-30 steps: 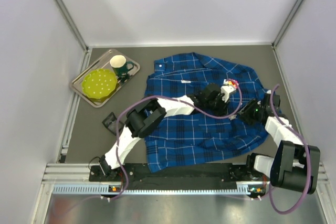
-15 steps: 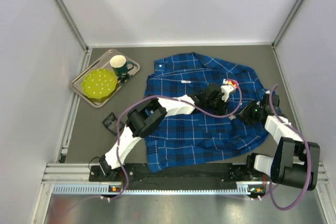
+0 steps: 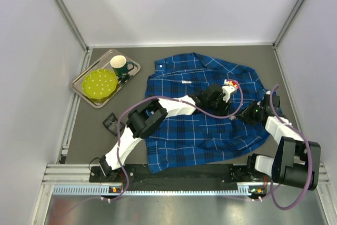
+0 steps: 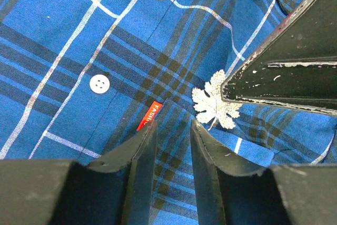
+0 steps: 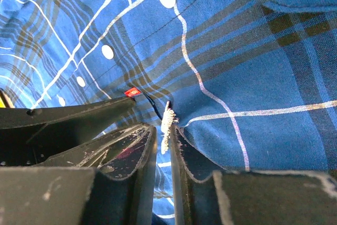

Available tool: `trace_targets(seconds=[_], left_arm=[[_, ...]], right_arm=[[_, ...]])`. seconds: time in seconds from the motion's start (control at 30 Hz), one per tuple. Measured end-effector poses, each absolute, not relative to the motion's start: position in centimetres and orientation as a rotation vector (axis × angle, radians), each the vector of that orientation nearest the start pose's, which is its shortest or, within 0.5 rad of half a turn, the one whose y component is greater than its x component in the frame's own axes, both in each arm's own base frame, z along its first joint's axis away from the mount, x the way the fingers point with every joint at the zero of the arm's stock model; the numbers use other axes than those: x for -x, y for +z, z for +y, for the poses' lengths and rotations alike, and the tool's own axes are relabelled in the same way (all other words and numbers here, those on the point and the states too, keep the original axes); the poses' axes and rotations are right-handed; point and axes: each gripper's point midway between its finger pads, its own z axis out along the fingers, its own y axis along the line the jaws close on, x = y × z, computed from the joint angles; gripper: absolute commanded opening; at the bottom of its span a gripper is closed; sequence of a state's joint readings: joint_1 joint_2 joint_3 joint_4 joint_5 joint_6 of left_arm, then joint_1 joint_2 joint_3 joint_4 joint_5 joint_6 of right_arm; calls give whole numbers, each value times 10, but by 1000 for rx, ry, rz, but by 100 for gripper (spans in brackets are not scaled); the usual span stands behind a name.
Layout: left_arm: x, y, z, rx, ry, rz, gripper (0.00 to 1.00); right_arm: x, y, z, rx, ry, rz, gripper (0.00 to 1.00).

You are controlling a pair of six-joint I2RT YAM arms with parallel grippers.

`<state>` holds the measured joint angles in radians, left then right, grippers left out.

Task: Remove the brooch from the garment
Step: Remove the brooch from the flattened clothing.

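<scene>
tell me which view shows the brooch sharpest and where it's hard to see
left wrist: brooch crisp, leaf shape clear; right wrist: brooch edge-on, a pale sliver at the dark right gripper; top external: even light, soft shadows, brooch too small to make out.

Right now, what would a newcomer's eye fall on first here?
The blue plaid shirt spread across the middle of the table. On it, a silver leaf-shaped brooch sits edge-on between the fingers of the right gripper, the left gripper open beside it. A tray with a green mug stands far left.
</scene>
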<state>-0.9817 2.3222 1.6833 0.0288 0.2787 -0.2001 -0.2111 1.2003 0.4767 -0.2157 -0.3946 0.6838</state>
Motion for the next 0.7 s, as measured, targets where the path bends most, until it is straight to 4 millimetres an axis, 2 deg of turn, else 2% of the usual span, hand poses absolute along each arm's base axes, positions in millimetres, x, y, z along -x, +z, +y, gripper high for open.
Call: trace_targets(seconds=[0.1, 0.17, 0.37, 0.4, 0.43, 0.5, 0.7], left_arm=[[-291, 38, -535, -1038, -940, 2078, 42], [-291, 38, -535, -1038, -938, 2079, 50], [-293, 39, -535, -1035, -933, 2076, 52], [-294, 39, -535, -1034, -932, 2078, 58], [-295, 39, -534, -1033, -928, 2084, 58], [-297, 39, -531, -1025, -920, 2099, 72], [-306, 42, -527, -996, -908, 2118, 73]], right_arm=[[-267, 38, 37, -950, 686, 2361, 12], [-267, 36, 37, -953, 686, 2365, 9], [-266, 32, 36, -948, 679, 2361, 1], [-266, 32, 36, -946, 677, 2357, 0], [-266, 32, 36, -941, 676, 2350, 0], [-267, 35, 36, -928, 677, 2336, 0], [-268, 36, 34, -905, 666, 2314, 0]])
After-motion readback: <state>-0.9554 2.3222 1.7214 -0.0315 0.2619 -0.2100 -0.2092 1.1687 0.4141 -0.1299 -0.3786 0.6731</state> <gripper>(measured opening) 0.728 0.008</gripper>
